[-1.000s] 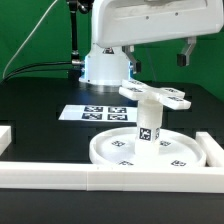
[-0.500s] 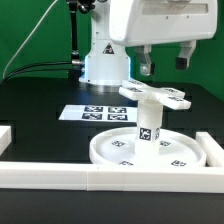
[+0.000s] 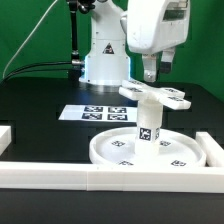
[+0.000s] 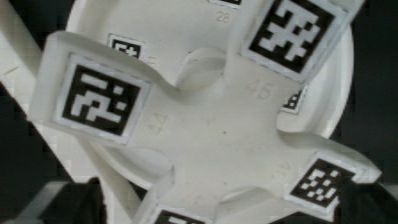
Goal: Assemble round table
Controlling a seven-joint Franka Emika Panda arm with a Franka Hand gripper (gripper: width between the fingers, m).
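Moved: gripper (image 3: 156, 72) swung above cross piece (image 3: 155, 96), jaws spread, empty.
Cross piece: smooth white plastic, four tagged arms.
Visible: disc (image 3: 100, 150) below it, partly covered.

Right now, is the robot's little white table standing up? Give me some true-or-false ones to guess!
1. The cross piece sits on top of the post. True.
2. The post is lying on its side. False: it stands upright on the round disc.
3. The hand is just above the cross piece. True.
4. The marker board rests on the round disc. False: it lies flat on the black tabletop, apart from the disc.
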